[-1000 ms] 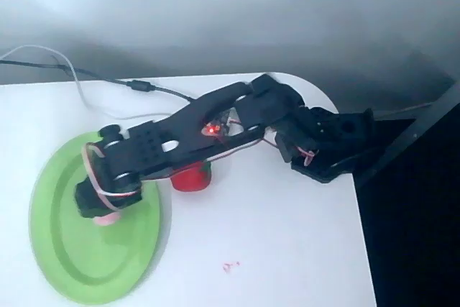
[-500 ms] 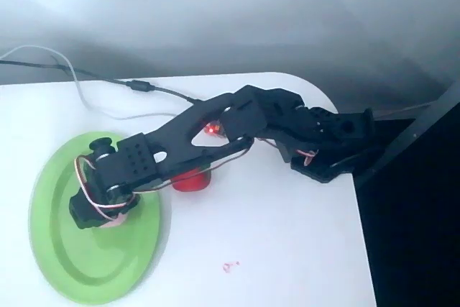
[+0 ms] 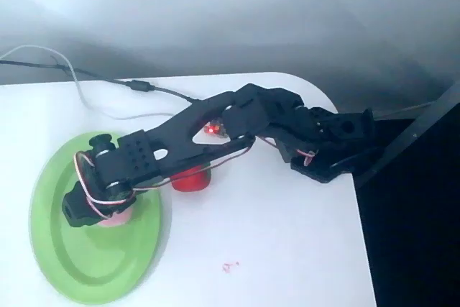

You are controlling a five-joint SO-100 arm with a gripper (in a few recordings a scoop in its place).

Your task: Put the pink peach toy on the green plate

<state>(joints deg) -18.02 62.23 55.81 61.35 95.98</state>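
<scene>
One pink peach toy (image 3: 115,218) inside green plate (image 3: 57,264) rim.

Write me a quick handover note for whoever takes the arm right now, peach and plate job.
Gripper: over the green plate, pointing down; the arm hides its jaws, so open or shut is unclear.
Pink peach toy: a pink edge shows under the gripper, over the plate's middle. Whether it rests on the plate or is still held cannot be told.
Red strawberry toy: on the white table just right of the plate, partly under the arm; not part of the job.
Done: peach carried to the plate.
Left: lift the arm clear without dragging the peach.
</scene>
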